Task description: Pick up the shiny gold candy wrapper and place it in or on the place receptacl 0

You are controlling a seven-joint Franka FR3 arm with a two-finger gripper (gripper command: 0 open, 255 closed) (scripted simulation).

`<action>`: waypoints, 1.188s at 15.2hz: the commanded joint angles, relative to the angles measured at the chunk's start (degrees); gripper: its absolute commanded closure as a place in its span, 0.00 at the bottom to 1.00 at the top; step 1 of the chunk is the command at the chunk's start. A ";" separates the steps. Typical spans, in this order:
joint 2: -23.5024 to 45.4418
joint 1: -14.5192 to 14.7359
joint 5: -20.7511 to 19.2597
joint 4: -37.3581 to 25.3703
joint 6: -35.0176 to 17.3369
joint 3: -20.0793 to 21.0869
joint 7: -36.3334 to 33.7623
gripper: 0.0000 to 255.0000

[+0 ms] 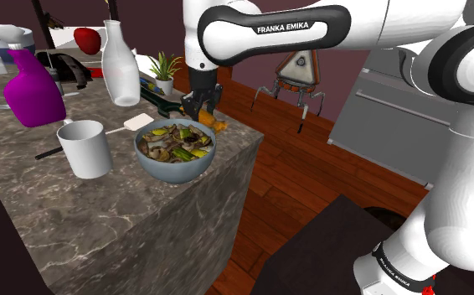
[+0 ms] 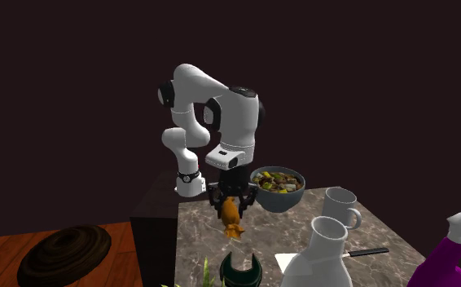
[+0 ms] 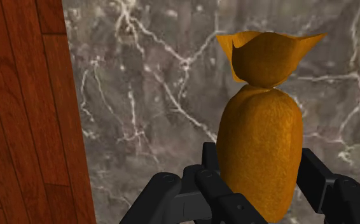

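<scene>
An orange-gold candy wrapper (image 3: 261,140) with twisted ends is clasped between my black fingers (image 3: 214,181). My gripper (image 1: 200,105) is shut on it just above the marble counter (image 1: 101,218), near the counter's edge. The candy (image 2: 232,218) hangs below the gripper (image 2: 232,200), beside a blue-grey bowl (image 2: 279,198). That bowl (image 1: 175,163) holds mixed food and stands toward the shoulder view's lower left of the gripper. The candy's end (image 1: 212,125) peeks out under the fingers.
A white mug (image 1: 85,148) stands beside the bowl. Further back are a purple spray bottle (image 1: 33,90), a white vase (image 1: 121,65), a small potted plant (image 1: 165,71) and a knife (image 1: 131,124). Wooden floor (image 1: 294,168) lies past the counter's edge.
</scene>
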State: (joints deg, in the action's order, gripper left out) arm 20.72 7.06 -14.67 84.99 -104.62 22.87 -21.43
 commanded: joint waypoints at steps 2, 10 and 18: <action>-0.12 0.19 0.15 -2.23 2.32 0.10 0.31 1.00; 0.37 0.94 0.17 -9.11 8.66 0.25 1.09 1.00; 2.17 2.30 -0.44 -18.03 15.77 0.28 1.79 1.00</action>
State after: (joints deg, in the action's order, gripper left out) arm 22.54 9.18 -14.99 68.32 -89.87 23.17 -19.80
